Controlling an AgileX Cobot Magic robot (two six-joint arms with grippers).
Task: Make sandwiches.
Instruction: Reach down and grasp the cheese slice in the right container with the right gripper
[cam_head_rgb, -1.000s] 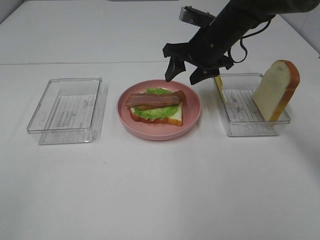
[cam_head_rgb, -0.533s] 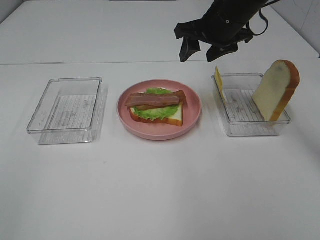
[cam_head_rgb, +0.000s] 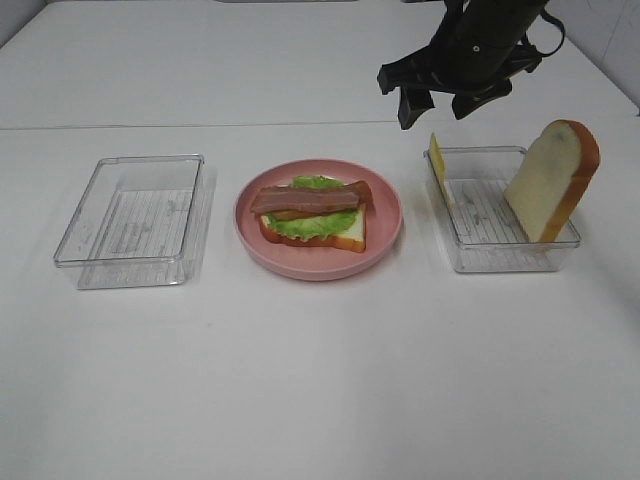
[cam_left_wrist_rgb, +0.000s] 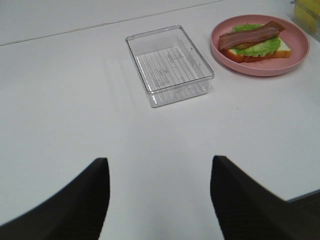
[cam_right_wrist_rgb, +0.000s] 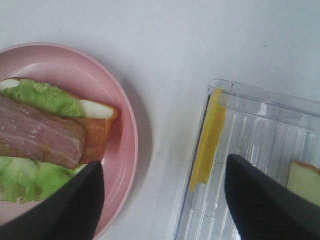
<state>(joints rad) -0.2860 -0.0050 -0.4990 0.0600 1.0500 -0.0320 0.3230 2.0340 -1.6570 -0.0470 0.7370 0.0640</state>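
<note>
A partly built sandwich (cam_head_rgb: 310, 211) lies on the pink plate (cam_head_rgb: 385, 225): a bread slice, green lettuce (cam_right_wrist_rgb: 37, 97) and brown bacon (cam_right_wrist_rgb: 40, 134) on top. A yellow cheese slice (cam_head_rgb: 437, 163) leans on edge against the left wall of the right clear tray (cam_head_rgb: 500, 255). A second bread slice (cam_head_rgb: 552, 180) stands upright at that tray's right end. My right gripper (cam_head_rgb: 440, 105) hangs open and empty above the tray's left end, over the cheese (cam_right_wrist_rgb: 207, 140). My left gripper (cam_left_wrist_rgb: 157, 200) is open and empty above bare table, well short of the other tray.
An empty clear tray (cam_head_rgb: 135, 215) sits left of the plate; the left wrist view shows the same tray (cam_left_wrist_rgb: 170, 65) and the plate (cam_left_wrist_rgb: 260, 70) beyond it. A table seam runs behind the trays.
My right gripper has risen from over the plate's far edge and moved right, now above the right tray's left end. It stayed open. Nothing on the table moved.
</note>
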